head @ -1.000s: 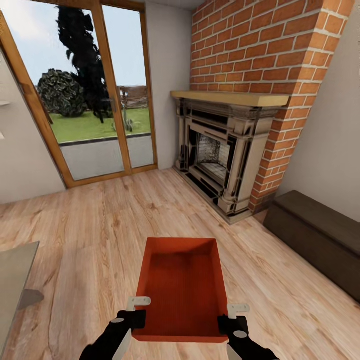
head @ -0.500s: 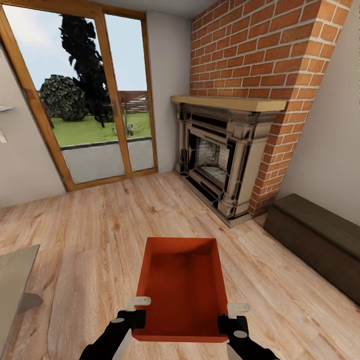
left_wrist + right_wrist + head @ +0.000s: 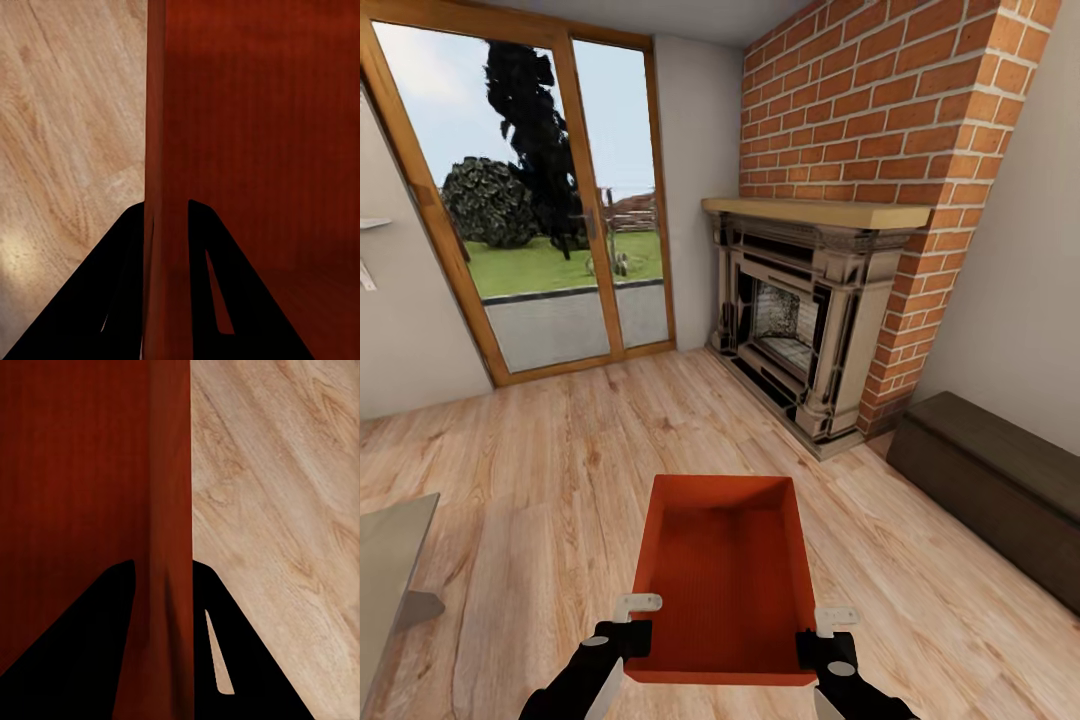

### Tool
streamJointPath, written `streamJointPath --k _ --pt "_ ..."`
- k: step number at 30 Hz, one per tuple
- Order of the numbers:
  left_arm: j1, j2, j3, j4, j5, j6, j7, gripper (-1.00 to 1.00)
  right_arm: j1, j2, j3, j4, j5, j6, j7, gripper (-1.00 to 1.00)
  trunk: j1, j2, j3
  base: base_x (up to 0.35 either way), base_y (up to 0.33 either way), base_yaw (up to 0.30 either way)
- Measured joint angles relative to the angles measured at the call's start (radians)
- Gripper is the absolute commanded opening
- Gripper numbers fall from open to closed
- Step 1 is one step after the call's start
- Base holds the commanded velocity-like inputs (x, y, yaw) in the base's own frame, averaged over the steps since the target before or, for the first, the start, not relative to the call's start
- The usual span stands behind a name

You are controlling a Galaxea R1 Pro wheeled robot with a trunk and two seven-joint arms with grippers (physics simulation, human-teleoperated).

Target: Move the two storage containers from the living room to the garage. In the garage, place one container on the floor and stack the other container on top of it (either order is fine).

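While both grippers' fingers [image 3: 166, 225] clamp the container [image 3: 722, 585], the view drifts slightly; carrying toward the garage continues.

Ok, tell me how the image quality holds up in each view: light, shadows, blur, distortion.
Head view: bright even daylight, sharp, wide-angle lens bending the glass doors and brick wall; only soft shadow inside the storage container. Left wrist view: container wall close and soft-focused, the fingers plain black silhouettes with a pale glare patch on the wood floor. Right wrist view: similar, floor grain slightly blurred, fingers without detail.
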Motion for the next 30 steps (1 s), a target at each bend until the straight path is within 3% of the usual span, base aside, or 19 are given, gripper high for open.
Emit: streamJointPath --k 9,30 --pt "0.000 0.000 0.000 0.000 0.000 0.000 0.001 -1.00 0.000 0.001 0.000 0.000 0.001 0.000 -0.002 -1.00 0.000 0.000 0.000 0.000 0.000 0.000" --pt "0.000 0.000 0.000 0.002 0.003 0.001 0.001 -1.00 0.000 0.000 0.001 0.000 0.001 0.006 0.000 -1.00 -0.080 0.147 0.066 0.000 0.000 0.000"
